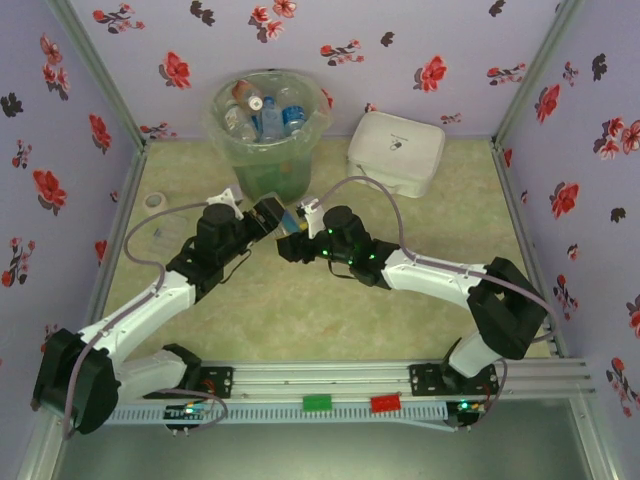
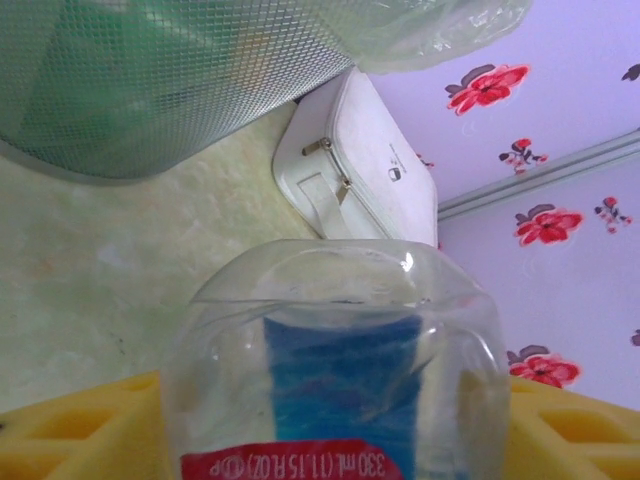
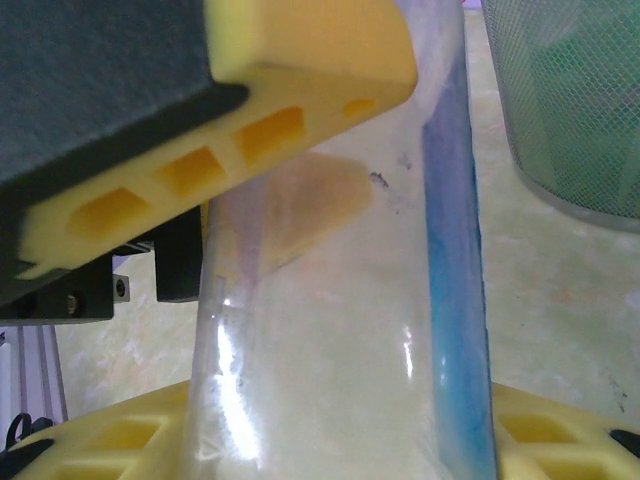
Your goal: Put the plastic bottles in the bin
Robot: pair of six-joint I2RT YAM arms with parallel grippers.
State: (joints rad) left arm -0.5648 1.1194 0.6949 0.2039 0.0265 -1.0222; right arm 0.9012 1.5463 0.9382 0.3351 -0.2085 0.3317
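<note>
Just in front of the bin, right tool pinches a clear, blue-label bottle, fingers pressed on its sides, & left tool is closing around it. Count: 1 bottle held, 1 bin w/ several more bottles heaped inside (exact no. unclear), 1 white box on the bench.

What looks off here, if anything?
The left tool is closing around the same clear bottle that the right tool clamps, just in front of the bin. It looks like a handover. Nothing spilled.
</note>
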